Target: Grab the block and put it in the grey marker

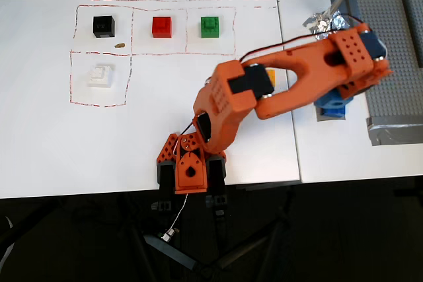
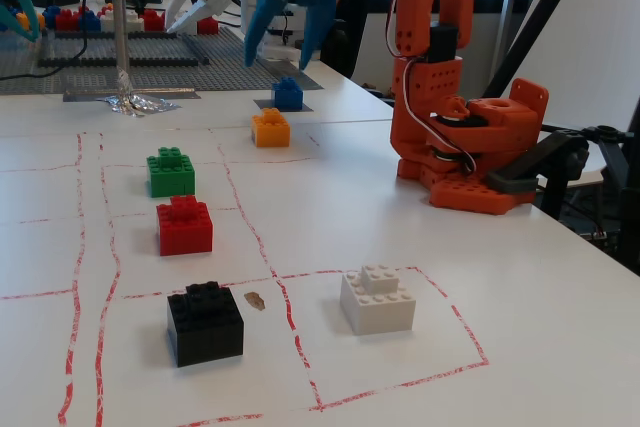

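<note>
The blue block [image 2: 288, 93] stands upright on the dark-grey marker [image 2: 283, 106], just behind the orange-yellow brick [image 2: 270, 128]. In the overhead view the block [image 1: 334, 106] shows at the right, on the grey marker [image 1: 330, 116], partly under the orange wrist. My gripper [image 2: 275, 57] hangs open well above the block, its blue fingers [image 2: 254, 27] spread and holding nothing. The block stands free, touching neither finger.
Green [image 2: 171, 171], red [image 2: 184, 224], black [image 2: 205, 322] and white [image 2: 377, 298] bricks sit in red-lined squares. A pole with a foil base [image 2: 135, 102] and a studded grey baseplate [image 2: 150, 62] lie behind. A grey tape strip [image 1: 393, 130] runs at the overhead view's right. The arm base [image 2: 470, 157] stands at right.
</note>
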You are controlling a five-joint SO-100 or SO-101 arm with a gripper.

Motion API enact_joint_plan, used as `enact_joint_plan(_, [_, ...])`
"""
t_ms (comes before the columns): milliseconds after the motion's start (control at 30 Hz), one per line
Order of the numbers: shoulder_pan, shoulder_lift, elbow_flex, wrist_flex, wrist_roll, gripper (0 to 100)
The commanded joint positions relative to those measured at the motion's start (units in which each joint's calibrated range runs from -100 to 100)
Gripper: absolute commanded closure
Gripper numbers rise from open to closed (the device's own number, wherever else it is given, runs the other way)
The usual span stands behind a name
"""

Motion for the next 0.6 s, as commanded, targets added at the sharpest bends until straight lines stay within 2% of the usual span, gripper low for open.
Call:
enact_joint_plan(0, [-6.7, -13.5, 2.8, 5.4, -3.0, 73])
enact_joint_plan(167, [-19.6, -23.3, 11.1, 9.8, -8.9, 75])
enact_joint_plan(367, [-38.0, -31.3, 19.6, 9.9, -17.4, 76])
enact_joint_plan(567, [-56.6, -36.8, 26.7, 2.1, -26.1, 82])
